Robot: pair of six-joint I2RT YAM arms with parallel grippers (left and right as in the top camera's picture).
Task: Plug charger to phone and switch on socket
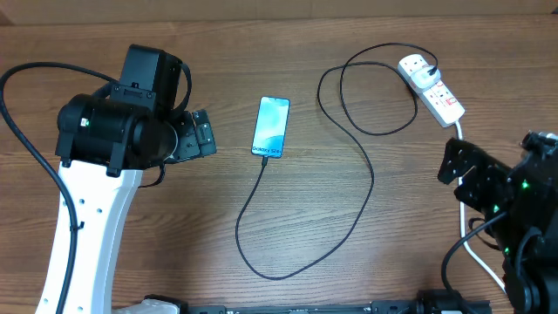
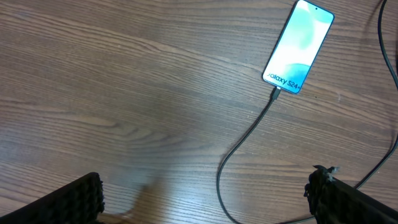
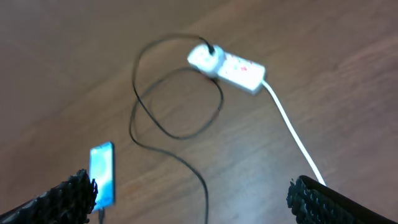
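Observation:
The phone (image 1: 271, 127) lies face up mid-table, its blue-teal screen lit; it also shows as the phone (image 2: 298, 46) and the phone (image 3: 102, 173). The charger's black cable (image 1: 362, 205) loops across the wood, and its connector tip (image 2: 275, 95) sits in the phone's bottom edge. At the far right lies the white socket (image 1: 432, 87), the socket (image 3: 227, 64) with a plug in one end. My left gripper (image 1: 202, 133) stands open left of the phone, empty. My right gripper (image 1: 453, 161) is open below the socket, holding nothing.
The socket's thick white cord (image 1: 475, 253) runs down the right side under my right arm; the same white cord (image 3: 292, 134) shows in the right wrist view. Black arm cables (image 1: 26, 131) curve along the left edge. Bare wood (image 2: 124, 93) fills most of the left wrist view.

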